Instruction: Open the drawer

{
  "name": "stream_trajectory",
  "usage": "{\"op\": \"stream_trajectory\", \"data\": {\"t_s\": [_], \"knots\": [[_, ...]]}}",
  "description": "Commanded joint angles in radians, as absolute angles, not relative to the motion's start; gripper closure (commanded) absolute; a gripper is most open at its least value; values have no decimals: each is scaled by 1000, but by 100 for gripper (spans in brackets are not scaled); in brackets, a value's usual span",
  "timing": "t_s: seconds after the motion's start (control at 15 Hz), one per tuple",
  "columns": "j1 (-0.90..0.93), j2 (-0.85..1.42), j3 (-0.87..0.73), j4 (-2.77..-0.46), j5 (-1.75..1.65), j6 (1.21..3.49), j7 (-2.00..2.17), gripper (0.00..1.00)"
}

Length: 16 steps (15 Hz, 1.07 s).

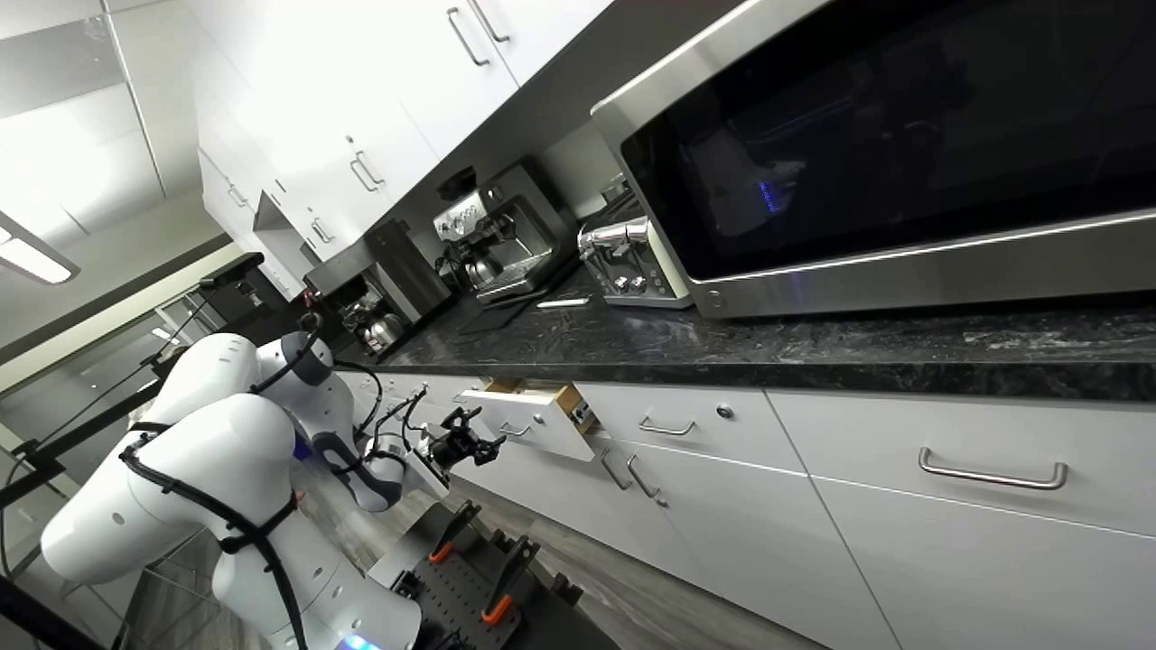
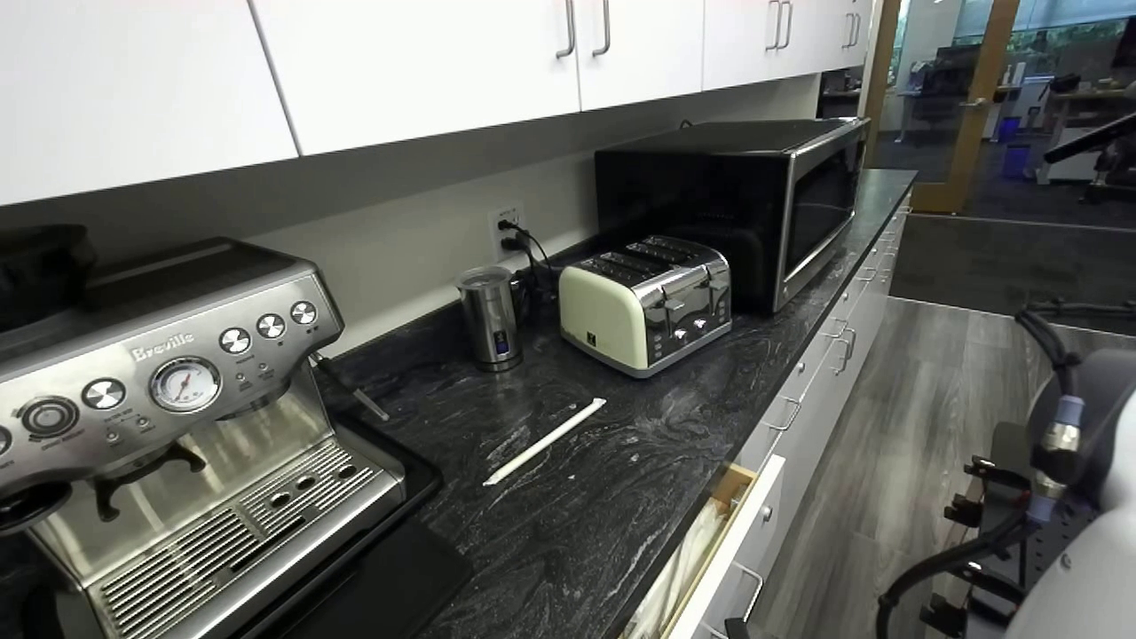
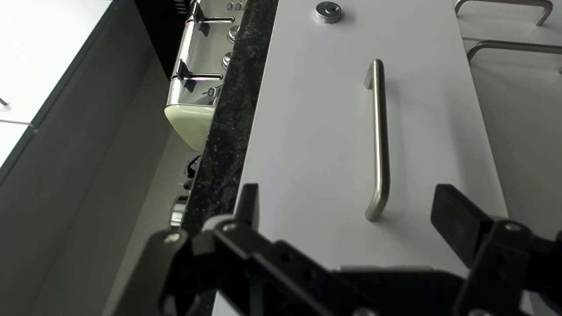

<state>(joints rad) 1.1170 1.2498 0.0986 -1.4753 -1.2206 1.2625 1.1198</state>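
The drawer (image 1: 553,426) stands partly pulled out under the dark countertop, with its tan wooden side showing. In an exterior view its white front (image 2: 745,525) is out from the counter edge, and pale wrapped items lie inside. Its slim silver bar handle (image 3: 381,140) is seen close up in the wrist view, on the white drawer front (image 3: 307,109). My gripper (image 1: 489,428) is in front of the drawer. In the wrist view the gripper (image 3: 347,197) is open, its fingers wide apart on either side of the handle's lower end. Neither finger appears to touch the handle.
The dark countertop (image 1: 768,338) runs above the drawers. A toaster (image 2: 612,315), a microwave (image 2: 692,191), a coffee machine (image 2: 222,426) and a white straw (image 2: 543,442) are on it. Cabinet door handles (image 1: 629,474) stick out below the drawer row. A black perforated plate with clamps (image 1: 470,587) is by the robot's base.
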Motion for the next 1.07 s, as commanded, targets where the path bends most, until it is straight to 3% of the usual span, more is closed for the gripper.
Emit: {"op": "stream_trajectory", "data": {"t_s": [0.0, 0.47, 0.53, 0.6, 0.73, 1.0], "knots": [[1099, 1291, 104, -1408, -1233, 1231, 1084, 0], [1080, 1345, 80, -1352, -1223, 1196, 1103, 0], [1077, 1351, 79, -1346, -1223, 1189, 1102, 5], [1074, 1355, 79, -1342, -1224, 1187, 1103, 26], [1073, 1360, 81, -1338, -1224, 1185, 1102, 31], [1074, 1363, 82, -1334, -1223, 1182, 1105, 63]]}}
